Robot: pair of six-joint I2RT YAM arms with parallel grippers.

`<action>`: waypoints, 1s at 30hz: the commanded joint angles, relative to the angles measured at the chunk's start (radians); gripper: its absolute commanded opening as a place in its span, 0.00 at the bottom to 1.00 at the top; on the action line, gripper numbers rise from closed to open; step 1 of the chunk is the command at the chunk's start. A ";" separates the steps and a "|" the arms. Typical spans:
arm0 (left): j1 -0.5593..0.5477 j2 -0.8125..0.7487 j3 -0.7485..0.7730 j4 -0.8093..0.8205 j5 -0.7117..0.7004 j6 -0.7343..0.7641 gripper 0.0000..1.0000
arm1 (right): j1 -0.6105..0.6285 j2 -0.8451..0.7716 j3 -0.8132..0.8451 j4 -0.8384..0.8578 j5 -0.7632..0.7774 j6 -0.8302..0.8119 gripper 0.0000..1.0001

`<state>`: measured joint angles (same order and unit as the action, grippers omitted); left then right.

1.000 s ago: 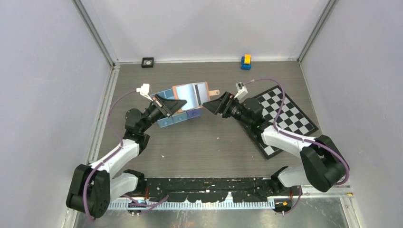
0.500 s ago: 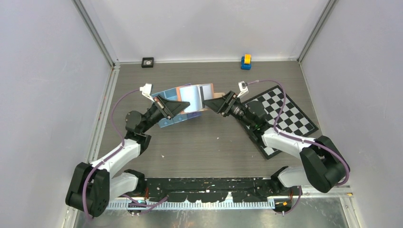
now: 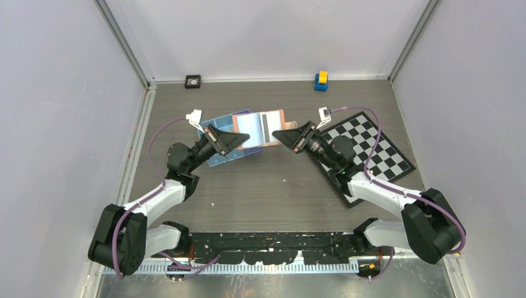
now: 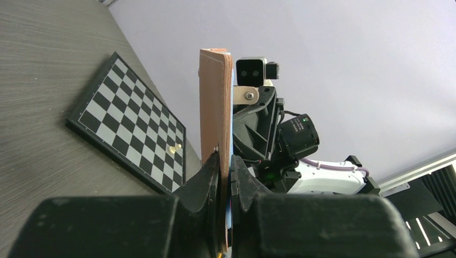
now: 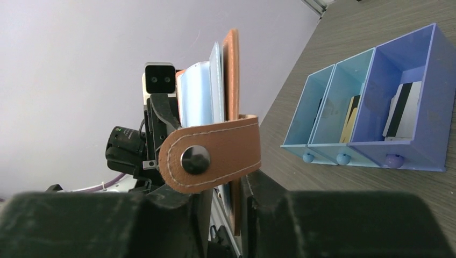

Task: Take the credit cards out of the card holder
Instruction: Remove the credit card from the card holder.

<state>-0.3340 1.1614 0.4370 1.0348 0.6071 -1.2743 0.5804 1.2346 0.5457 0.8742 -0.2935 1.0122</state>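
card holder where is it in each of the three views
top external: card holder upper centre, left of the checkerboard.
left wrist: card holder edge-on, upright, centre; checkerboard to its left.
right wrist: card holder centre, snap strap facing camera; checkerboard absent.
shared landmark: checkerboard, in top and left wrist.

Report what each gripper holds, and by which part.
Left gripper clamps the tan leather card holder by one side edge. Right gripper straddles the opposite edge beside the snap strap; whether it grips cannot be told.
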 commanded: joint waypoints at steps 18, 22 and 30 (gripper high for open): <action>-0.006 -0.313 0.051 -0.655 -0.325 0.371 0.57 | -0.002 0.127 0.101 -0.227 0.117 -0.140 0.10; -0.047 -0.193 0.077 -0.537 -0.180 0.342 0.50 | -0.002 0.173 0.128 -0.206 0.045 -0.124 0.10; -0.062 0.070 0.117 -0.371 -0.041 0.186 0.47 | -0.002 0.183 0.091 -0.083 0.007 -0.075 0.10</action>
<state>-0.3962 1.1748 0.5396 0.4995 0.4789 -0.9970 0.5804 1.4296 0.6247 0.6376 -0.2592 0.9047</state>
